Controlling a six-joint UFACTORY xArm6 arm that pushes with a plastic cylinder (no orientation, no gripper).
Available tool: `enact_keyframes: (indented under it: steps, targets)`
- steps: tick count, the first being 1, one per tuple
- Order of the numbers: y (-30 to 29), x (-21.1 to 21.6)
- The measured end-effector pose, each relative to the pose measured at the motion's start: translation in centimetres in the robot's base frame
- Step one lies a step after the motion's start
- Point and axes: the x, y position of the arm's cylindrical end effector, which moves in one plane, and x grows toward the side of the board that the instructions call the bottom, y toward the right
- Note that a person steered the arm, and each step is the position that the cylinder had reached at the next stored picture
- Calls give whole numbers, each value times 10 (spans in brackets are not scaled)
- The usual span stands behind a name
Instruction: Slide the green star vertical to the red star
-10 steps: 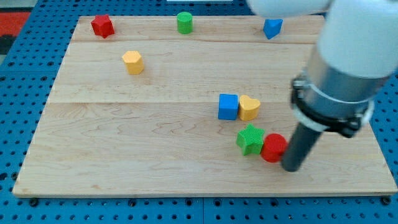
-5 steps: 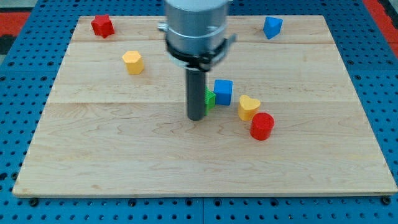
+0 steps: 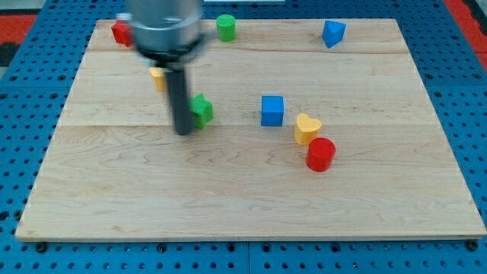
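The green star (image 3: 202, 110) lies left of the board's middle, partly hidden by my rod. My tip (image 3: 183, 131) rests on the board right against the star's left side, a little below it. The red star (image 3: 119, 32) sits at the top left corner of the board, partly hidden behind the arm's body. The green star is to the right of and well below the red star.
A yellow block (image 3: 157, 76) peeks out left of the rod. A green cylinder (image 3: 225, 27) and a blue block (image 3: 332, 33) sit along the top. A blue cube (image 3: 272, 110), yellow heart (image 3: 307, 129) and red cylinder (image 3: 321, 154) lie right of the middle.
My tip has swept from the lower right to left of the middle. The green star moved left and up, away from the red cylinder. The blue cube, yellow heart and red cylinder shifted slightly.
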Motion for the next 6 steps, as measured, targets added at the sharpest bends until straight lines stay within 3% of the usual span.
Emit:
enact_keyframes:
  steps: [1, 2, 3, 5, 6]
  targets:
    - [38, 22]
    - [113, 51]
    - [125, 8]
    - [25, -41]
    - [18, -49]
